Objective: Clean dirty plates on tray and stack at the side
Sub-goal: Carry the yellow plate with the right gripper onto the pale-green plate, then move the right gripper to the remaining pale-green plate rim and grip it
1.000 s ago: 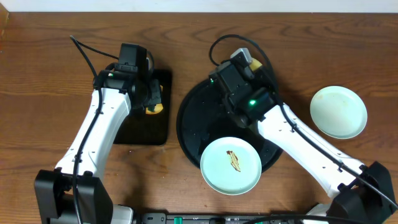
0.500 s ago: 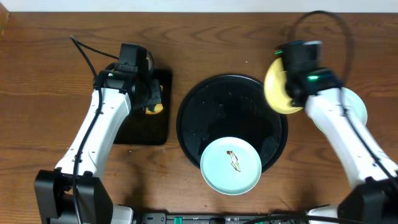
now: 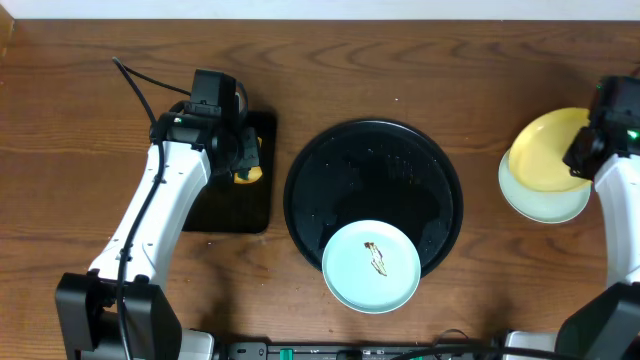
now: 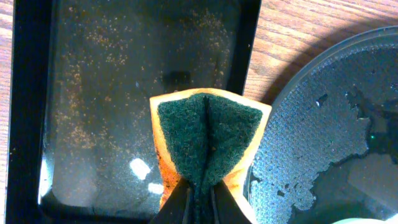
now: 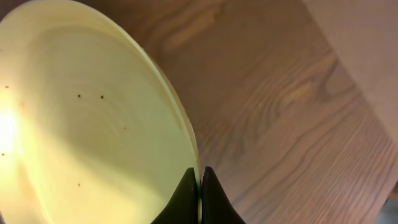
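Right claw point(image 5: 200, 194) is pinched narrow on the rim of the yellow plate point(image 3: 548, 150). Plate is tilted, held over the side mint plate point(image 3: 545, 208) at 3 o'clock of the desk point(image 3: 60, 130); cannot tell if the two plates touch. A few dark specks show on the yellow plate in the wrist view. Round black tray point(image 3: 375, 160) is mid-desk, glossy, wet-looking. Smeared mint plate point(image 3: 350, 282) sits at the tray's 6 o'clock, overhanging the rim, with a brown smear point(image 3: 377, 258) at its middle. Left claw point(image 4: 198, 200), at 10 o'clock, is closed on a folded sponge point(image 4: 208, 134), green face out with yellow edges, above the rectangular tray point(image 4: 106, 93) just beside the round tray.
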`<state>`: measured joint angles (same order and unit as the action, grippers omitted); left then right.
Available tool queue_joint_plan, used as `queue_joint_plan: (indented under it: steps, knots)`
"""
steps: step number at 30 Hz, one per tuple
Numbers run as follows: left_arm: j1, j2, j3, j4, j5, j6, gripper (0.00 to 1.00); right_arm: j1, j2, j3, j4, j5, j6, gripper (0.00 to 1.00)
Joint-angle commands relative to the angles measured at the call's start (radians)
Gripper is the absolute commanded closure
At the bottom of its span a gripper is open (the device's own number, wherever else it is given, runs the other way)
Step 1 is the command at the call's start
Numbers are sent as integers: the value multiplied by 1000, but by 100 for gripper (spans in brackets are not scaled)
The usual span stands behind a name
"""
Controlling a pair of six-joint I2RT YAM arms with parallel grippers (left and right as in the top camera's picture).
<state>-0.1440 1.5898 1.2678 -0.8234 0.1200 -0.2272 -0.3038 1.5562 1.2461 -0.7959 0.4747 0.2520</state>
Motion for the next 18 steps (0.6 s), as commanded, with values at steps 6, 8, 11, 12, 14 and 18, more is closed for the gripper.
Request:
queue_joint_plan:
  steps: [6,8,11,12,14,18]
  knots:
    - [3,-13,-3,-3,-13,16,92,-87,17,-53,64,-91,25,86]
    - [3,-13,-3,-3,-13,16,92,-88,17,-53,70,-100,24,72]
    - [3,-13,-3,-3,-13,16,92,-87,17,-53,78,-213,20,57]
    - [3,-13,-3,-3,-13,16,92,-87,17,-53,79,-276,11,56]
    - [3,-13,-3,-3,-13,16,92,-86,17,-53,78,-440,-22,55]
    - [3,-13,-3,-4,-13,16,92,-55,17,-53,34,-794,-133,54]
